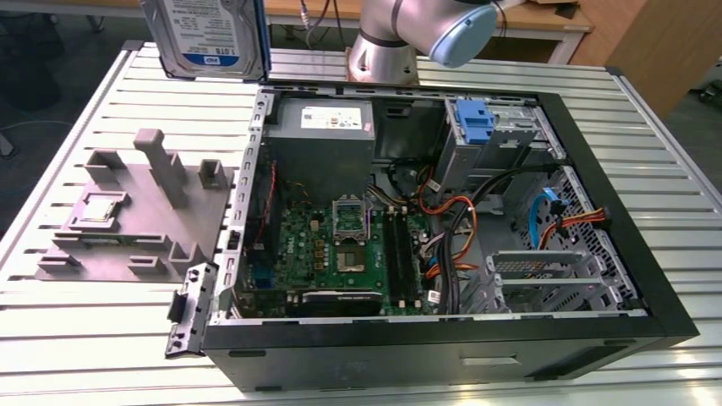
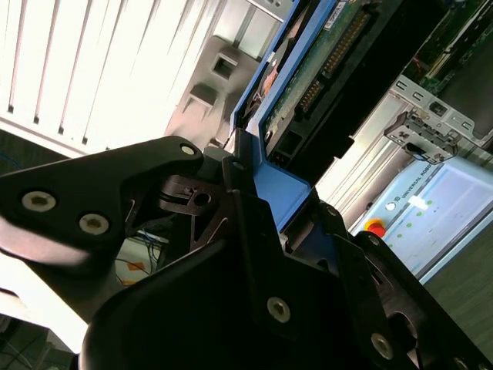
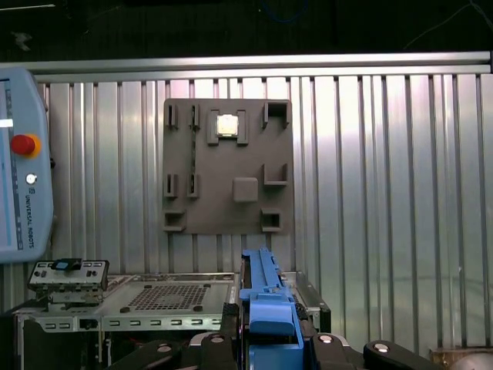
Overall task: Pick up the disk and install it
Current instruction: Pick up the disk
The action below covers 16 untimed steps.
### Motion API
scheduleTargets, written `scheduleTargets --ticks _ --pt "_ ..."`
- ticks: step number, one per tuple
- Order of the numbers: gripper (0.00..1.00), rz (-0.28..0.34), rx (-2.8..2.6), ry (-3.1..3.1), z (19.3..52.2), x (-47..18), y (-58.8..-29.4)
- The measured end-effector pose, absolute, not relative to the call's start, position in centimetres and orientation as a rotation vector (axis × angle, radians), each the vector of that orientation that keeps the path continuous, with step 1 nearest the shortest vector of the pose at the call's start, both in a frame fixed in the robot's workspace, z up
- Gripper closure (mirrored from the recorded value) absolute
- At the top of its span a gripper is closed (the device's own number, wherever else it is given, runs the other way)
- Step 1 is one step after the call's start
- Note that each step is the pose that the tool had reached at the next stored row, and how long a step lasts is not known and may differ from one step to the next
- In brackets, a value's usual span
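- The disk (image 1: 212, 38) hangs in the air, upright with its label facing the camera. It is at the far side of the scene, toward the exterior view's left, above the far-left corner of the open case (image 1: 665, 326).
- Its blue bracket (image 2: 281, 181) frames the metal body. In the second wrist view the circuit-board side and connector row are exposed.
- The claw (image 2: 279, 196) is clenched on the bracket's end, one black finger on each side, and carries the full weight.
- Handling, by judgement: the disk is rigid, dense for its size and sensitive to shock. The plastic bracket gives more friction than bare metal but may flex. The hold belongs on the bracket edges, clear of the board and connectors.
- An end grip leaves the body cantilevered, so it could tilt or slip.
- Inside the case, a vacant metal drive cage (image 1: 542, 275) sits at the near right. The power supply (image 1: 321, 127) sits at the far left.
- A grey fixture plate (image 1: 135, 211) lies on the slatted desk (image 1: 90, 338), left of the case.
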<state>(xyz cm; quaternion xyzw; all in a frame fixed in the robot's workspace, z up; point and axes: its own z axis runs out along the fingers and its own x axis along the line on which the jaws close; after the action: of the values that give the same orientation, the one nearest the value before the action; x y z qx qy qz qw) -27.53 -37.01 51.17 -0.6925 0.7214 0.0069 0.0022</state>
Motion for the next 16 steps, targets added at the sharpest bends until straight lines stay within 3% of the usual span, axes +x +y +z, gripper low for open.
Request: scheduleTargets --ticks 16 --pt "0.63 0.022 -2.172 2.263 51.17 -27.09 -37.01"
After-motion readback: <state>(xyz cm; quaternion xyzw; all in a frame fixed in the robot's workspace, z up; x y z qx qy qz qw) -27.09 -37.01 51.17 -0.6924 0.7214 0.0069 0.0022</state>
